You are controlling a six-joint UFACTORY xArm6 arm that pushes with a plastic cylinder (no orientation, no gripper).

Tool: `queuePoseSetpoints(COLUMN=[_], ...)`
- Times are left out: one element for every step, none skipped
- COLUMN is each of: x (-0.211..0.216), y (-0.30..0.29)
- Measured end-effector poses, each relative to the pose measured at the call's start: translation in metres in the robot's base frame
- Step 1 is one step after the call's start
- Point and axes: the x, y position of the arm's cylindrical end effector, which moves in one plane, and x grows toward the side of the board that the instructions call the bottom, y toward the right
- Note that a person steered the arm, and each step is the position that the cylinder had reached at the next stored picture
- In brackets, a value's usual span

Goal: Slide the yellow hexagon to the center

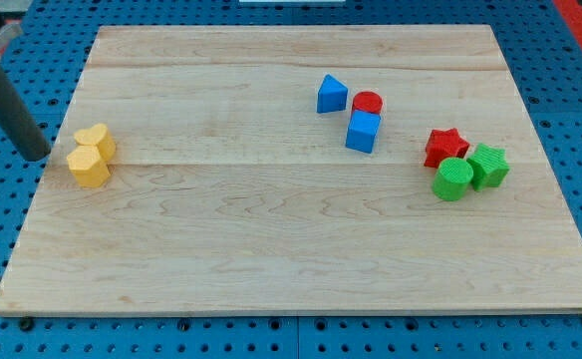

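Note:
The yellow hexagon [89, 167] lies near the left edge of the wooden board [271, 249]. A yellow heart [96, 141] touches it just above. My dark rod comes in from the view's top left, and my tip [38, 156] rests just off the board's left edge, a short way left of the two yellow blocks and apart from them.
A blue triangle [332, 95], a red cylinder [368, 103] and a blue cube [363, 131] cluster right of the board's middle. A red star [445, 147], a green cylinder [453, 179] and a green star [488, 166] sit at the right.

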Motion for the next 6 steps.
queuePoseSetpoints(x=[0.0,0.0,0.03,0.044,0.034,0.033], y=[0.052,0.051,0.045,0.076,0.154,0.222])
